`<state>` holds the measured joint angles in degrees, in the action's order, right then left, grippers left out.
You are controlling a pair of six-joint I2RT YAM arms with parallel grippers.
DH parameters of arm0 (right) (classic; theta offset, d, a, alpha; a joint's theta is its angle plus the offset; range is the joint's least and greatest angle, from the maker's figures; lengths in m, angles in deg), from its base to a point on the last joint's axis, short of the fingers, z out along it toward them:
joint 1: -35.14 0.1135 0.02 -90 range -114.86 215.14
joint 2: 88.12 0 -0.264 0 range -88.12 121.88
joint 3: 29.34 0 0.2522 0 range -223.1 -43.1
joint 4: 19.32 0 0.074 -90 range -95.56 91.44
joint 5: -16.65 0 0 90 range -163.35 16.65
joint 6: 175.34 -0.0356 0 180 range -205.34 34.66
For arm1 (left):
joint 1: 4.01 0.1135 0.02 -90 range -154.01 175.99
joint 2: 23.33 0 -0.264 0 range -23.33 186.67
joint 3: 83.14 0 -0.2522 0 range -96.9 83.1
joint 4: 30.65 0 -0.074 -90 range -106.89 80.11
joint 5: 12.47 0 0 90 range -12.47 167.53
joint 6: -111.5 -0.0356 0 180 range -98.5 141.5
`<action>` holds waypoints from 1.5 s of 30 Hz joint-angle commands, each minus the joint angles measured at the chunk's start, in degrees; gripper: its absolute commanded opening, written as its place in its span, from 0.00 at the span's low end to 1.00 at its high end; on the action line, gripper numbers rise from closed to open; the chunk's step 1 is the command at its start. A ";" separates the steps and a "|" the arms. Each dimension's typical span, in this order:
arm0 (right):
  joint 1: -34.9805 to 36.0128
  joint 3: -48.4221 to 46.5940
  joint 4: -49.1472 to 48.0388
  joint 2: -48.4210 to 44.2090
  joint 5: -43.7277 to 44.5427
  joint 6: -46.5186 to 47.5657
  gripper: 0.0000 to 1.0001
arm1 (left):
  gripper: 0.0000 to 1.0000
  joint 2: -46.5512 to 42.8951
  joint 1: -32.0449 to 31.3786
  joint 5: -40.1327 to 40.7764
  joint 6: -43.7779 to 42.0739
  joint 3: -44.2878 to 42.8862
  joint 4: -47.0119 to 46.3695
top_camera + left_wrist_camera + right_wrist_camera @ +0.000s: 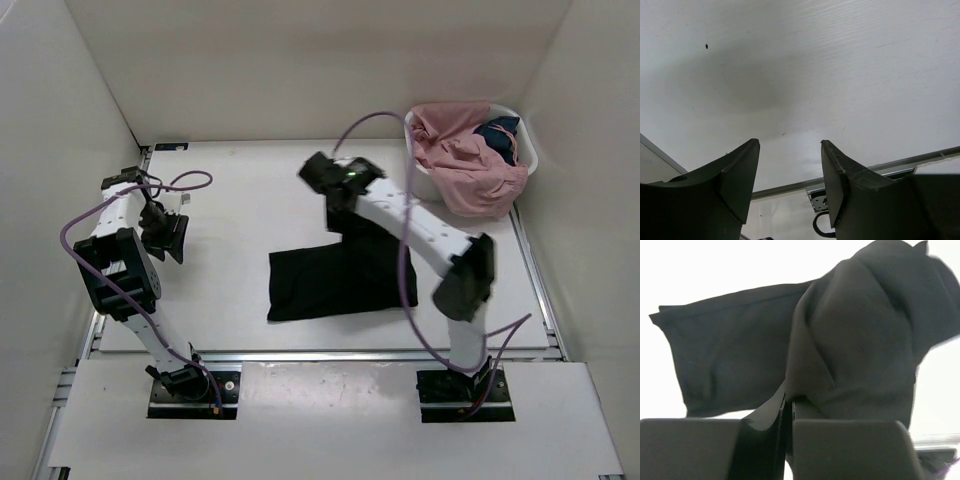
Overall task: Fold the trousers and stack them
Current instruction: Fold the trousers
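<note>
The black trousers [325, 278] lie partly folded on the white table [230, 200], with one part lifted at the far right. My right gripper [338, 207] is shut on that lifted fabric and holds it above the flat part. In the right wrist view the black cloth [860, 335] hangs bunched from the closed fingertips [790, 407]. My left gripper [172, 240] is open and empty at the left side of the table, well away from the trousers. The left wrist view shows its two fingers [840, 175] spread over bare table.
A white basket [524, 148] at the far right corner holds pink and dark clothes [465, 160]. White walls enclose the table on three sides. A metal rail [535, 280] runs along the table's right edge.
</note>
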<state>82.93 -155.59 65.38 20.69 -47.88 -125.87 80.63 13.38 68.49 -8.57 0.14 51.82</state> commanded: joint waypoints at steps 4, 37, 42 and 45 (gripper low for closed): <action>11.26 -9.61 7.12 10.18 -1.47 -12.35 0.00 | 0.64 1.24 -0.25 -0.63 -1.31 -0.19 -1.12; 5.56 18.17 -2.12 -11.07 11.44 -20.29 0.00 | 0.15 10.38 -27.31 -9.68 -1.58 10.27 -10.08; 4.42 13.80 3.57 -12.22 16.97 -18.89 0.00 | 0.14 12.31 -29.34 -12.49 -2.10 6.16 -10.08; 3.89 6.69 7.19 -12.22 21.89 -15.82 0.00 | 0.14 14.15 -29.34 -12.50 -0.44 0.20 -9.56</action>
<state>87.24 -141.45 67.50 10.66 -34.11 -144.01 92.78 -15.67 57.24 -9.49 5.43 48.15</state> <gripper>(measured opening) 0.012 0.154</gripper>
